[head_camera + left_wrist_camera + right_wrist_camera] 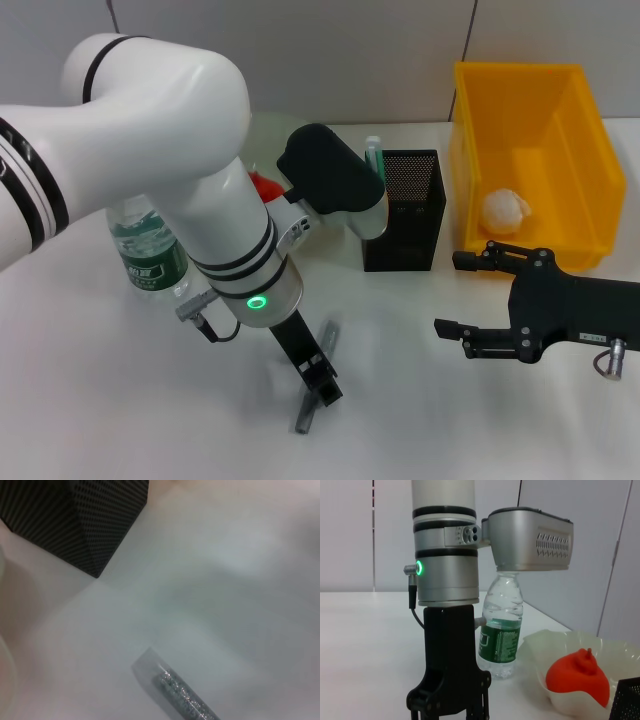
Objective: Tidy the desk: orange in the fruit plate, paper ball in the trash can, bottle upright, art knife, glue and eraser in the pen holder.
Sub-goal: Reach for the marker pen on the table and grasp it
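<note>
So the left gripper is down at the desk, right over the art knife, which lies flat on the white top in front of the pen holder. Can't honestly tell whether the fingers have closed on it or are just around it. The right gripper sits off to the side near the trash can, fingers spread and holding nothing. The paper ball is already in the yellow bin, the glue is poking out of the mesh cup, the bottle stands upright, and the orange is in the fruit plate.
</note>
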Available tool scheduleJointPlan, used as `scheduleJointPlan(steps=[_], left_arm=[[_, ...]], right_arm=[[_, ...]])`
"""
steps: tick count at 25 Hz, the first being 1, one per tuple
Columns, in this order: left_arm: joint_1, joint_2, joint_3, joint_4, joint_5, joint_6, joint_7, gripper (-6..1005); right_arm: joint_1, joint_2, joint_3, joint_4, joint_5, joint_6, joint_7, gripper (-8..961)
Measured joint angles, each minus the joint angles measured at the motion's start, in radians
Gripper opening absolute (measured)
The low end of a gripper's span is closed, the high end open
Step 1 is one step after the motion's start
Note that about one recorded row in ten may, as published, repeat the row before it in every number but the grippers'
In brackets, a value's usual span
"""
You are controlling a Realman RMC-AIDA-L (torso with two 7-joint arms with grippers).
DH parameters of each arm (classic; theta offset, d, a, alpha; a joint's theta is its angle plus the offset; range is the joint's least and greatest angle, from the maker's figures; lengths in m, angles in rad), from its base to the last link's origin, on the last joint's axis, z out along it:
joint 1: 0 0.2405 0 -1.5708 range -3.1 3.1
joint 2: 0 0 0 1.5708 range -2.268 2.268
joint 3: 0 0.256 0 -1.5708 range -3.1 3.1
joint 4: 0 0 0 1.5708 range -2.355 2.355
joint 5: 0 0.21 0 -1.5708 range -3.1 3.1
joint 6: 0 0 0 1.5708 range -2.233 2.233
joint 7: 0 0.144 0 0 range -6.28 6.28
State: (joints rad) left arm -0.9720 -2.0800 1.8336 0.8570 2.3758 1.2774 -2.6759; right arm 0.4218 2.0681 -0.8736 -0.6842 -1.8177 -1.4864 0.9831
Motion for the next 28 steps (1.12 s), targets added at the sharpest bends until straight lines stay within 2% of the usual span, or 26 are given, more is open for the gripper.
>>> scheduleJointPlan(steps=[18,23,28], left_arm=[[0.000,0.000,0.032,0.006,0.013,-0.010,0.002,585],[0.001,0.000,0.032,0.003,0.014,-0.010,0.001,393],[0.001,0.000,0.032,0.003,0.014,-0.010,0.001,377]], right_arm=[[0.000,0.001,0.001,-0.001,0.000,-0.005,0.004,817],[0.000,0.001,0.001,-0.002,0.000,-0.005,0.005,817],[0.000,0.001,0.001,-0.002,0.000,-0.006,0.005,817]])
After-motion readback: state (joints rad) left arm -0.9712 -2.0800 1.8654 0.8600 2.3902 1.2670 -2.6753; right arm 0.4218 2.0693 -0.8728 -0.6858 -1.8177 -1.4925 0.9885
